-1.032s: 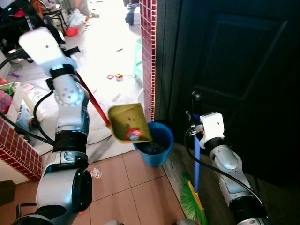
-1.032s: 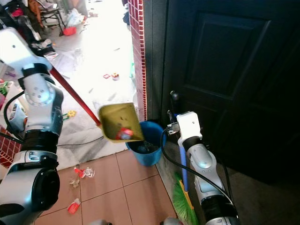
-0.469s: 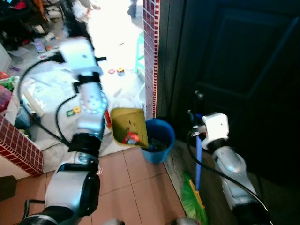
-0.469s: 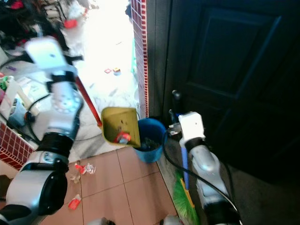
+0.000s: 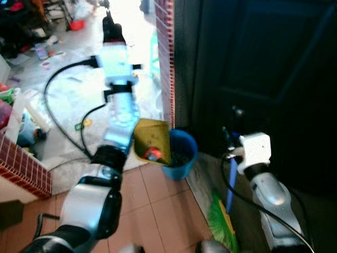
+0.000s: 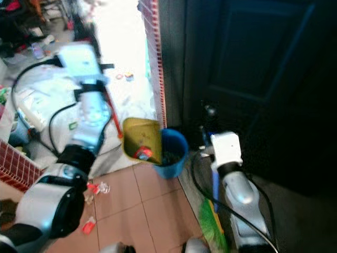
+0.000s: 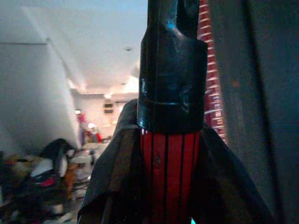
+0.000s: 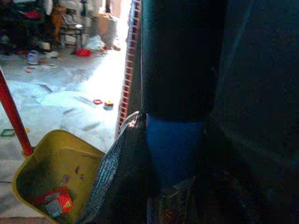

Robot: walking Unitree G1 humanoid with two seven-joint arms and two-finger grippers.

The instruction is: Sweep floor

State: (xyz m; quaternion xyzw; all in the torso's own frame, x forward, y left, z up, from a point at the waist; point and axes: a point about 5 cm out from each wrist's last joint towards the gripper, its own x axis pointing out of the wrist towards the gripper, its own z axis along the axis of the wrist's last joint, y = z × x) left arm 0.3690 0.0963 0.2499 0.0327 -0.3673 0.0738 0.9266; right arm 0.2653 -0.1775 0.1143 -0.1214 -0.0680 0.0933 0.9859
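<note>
On the tiled floor (image 6: 152, 211) by the dark door (image 5: 263, 68), the left gripper (image 5: 111, 32), clamped on the red handle (image 7: 167, 175), tilts the yellow dustpan (image 6: 141, 141) below it against the blue bucket (image 6: 171, 153), while the right gripper (image 5: 231, 142) grips the upright broom (image 5: 229, 184).

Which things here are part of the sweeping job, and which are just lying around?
In use: dustpan on red handle, held by left gripper; red litter in it; blue bin; broom, held by right gripper.

Lying about: wrappers on tiles, toys, clutter behind.
</note>
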